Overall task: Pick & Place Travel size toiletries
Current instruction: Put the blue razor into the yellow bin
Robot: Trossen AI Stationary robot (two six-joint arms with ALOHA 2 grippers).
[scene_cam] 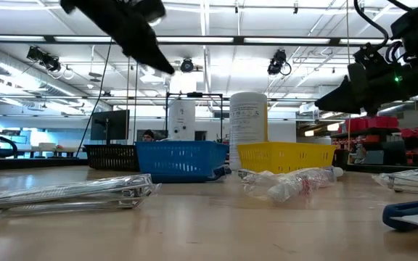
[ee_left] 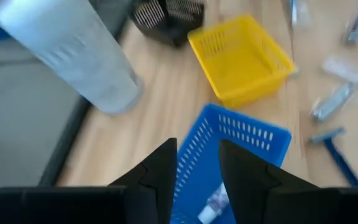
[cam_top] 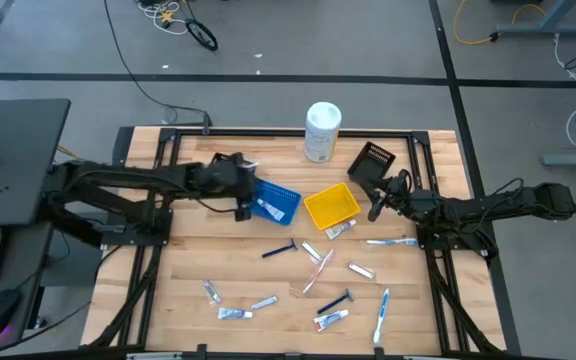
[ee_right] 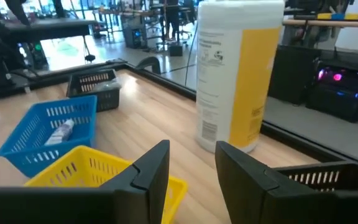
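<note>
One small tube is lying in the blue bin; the left hand is hovering open over it, empty. The right hand, also open and empty, is waiting beside the yellow bin. Most toiletries are lying scattered toward the table's near edge, not yet picked.

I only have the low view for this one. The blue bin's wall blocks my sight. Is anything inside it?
Observer: Yes. The left wrist view shows one small white tube lying in the blue bin.
Operator: Where is the left gripper?
Observer: From above, the left gripper hangs over that bin's left edge, open and empty.
Operator: And the yellow bin?
Observer: The high view shows nothing in the yellow bin; a tube lies on the table just off its front corner.
Operator: The right gripper?
Observer: The right gripper is open and empty, between the yellow bin and the black bin.
</note>
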